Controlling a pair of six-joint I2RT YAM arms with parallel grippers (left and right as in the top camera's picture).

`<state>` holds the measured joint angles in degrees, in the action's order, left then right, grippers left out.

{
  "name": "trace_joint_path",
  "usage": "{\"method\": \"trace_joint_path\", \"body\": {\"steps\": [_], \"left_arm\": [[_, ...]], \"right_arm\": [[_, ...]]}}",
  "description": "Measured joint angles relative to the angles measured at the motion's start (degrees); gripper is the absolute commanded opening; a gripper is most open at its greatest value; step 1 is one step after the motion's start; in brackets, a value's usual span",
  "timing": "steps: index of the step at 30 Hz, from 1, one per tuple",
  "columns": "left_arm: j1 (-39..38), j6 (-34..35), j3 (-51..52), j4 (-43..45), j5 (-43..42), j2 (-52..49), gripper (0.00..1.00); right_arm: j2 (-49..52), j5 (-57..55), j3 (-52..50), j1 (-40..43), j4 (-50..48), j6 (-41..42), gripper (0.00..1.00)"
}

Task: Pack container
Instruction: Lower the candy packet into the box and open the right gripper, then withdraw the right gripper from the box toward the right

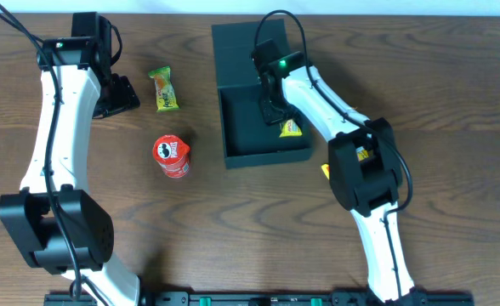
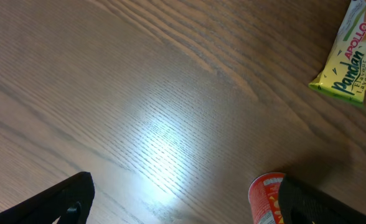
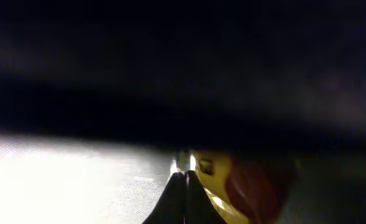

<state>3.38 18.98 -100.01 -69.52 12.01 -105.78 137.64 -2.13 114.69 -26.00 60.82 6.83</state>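
The container (image 1: 263,153) is a dark teal-green square box with its flap lid (image 1: 237,51) laid open at the back. My right gripper (image 1: 275,109) reaches down inside it. In the right wrist view that gripper (image 3: 184,177) is shut, pinching the sealed edge of a yellow and red snack packet (image 3: 233,186). The same packet (image 1: 291,128) sits low by the box's right wall. My left gripper (image 1: 118,95) hangs open over bare table left of the box. In the left wrist view its fingers (image 2: 65,202) spread wide, and a red crisp can (image 2: 264,199) stands beside the right one.
A green Pandan snack packet (image 1: 163,89) (image 2: 351,56) lies between the left gripper and the box. The red can (image 1: 172,155) stands in front of it. A small yellow item (image 1: 325,170) shows beside the right arm, right of the box.
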Motion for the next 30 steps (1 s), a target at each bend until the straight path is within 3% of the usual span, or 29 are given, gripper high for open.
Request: {"method": "trace_joint_path", "body": {"steps": [7, 16, 22, 30], "left_arm": [[-0.22, -1.49, 0.00, 0.00, 0.02, 0.00, 0.96], [-0.26, -2.80, 0.00, -0.04, 0.02, 0.00, 0.95], [-0.26, -3.63, 0.00, -0.07, 0.02, 0.00, 0.96], [-0.26, -4.11, 0.00, 0.33, 0.02, 0.00, 0.95]], "right_arm": [[0.44, 14.58, 0.81, -0.07, -1.81, -7.54, 0.02], [0.76, 13.84, 1.73, -0.07, -1.57, -7.28, 0.01], [1.84, 13.64, 10.84, -0.07, 5.29, -7.39, 0.02], [1.84, 17.84, 13.07, -1.81, 2.95, -8.55, 0.03]]}}
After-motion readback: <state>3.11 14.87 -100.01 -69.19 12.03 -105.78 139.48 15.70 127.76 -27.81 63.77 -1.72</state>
